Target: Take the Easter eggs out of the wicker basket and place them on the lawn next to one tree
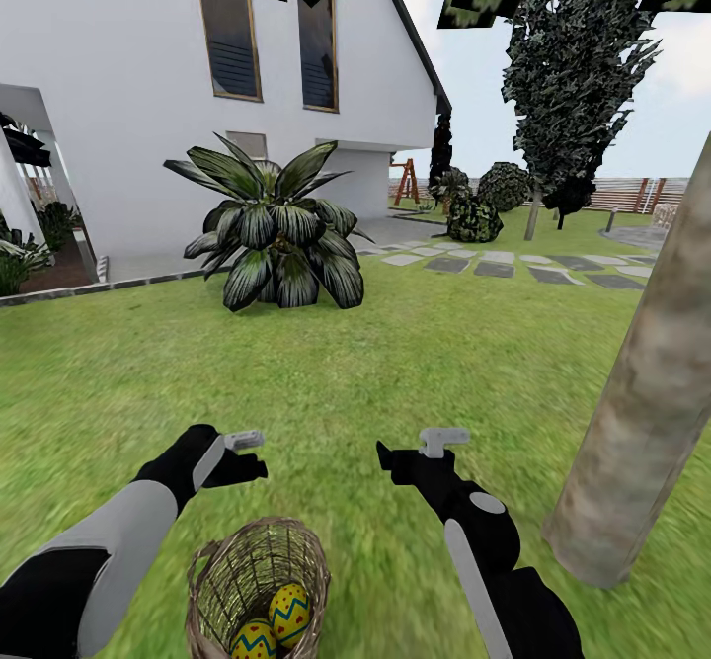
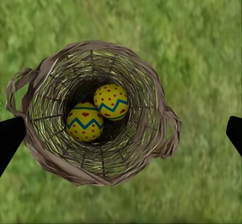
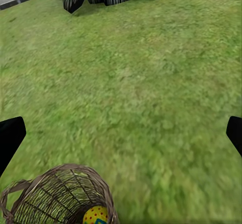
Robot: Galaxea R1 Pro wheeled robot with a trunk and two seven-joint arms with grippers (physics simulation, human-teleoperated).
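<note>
My left gripper, jaws spread and empty, hangs directly above the tan-brown woven twig basket; two yellow zigzag-banded eggs lie straight below; my right gripper, equally open, sits farther off.

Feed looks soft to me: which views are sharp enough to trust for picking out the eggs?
Left wrist view: two eggs and the wicker basket weave are crisp, the lawn around them soft. Head view: grass near the arms smeared, basket readable, tree trunk blurred. Right wrist view: grass blurred, one egg cut off at the edge.
</note>
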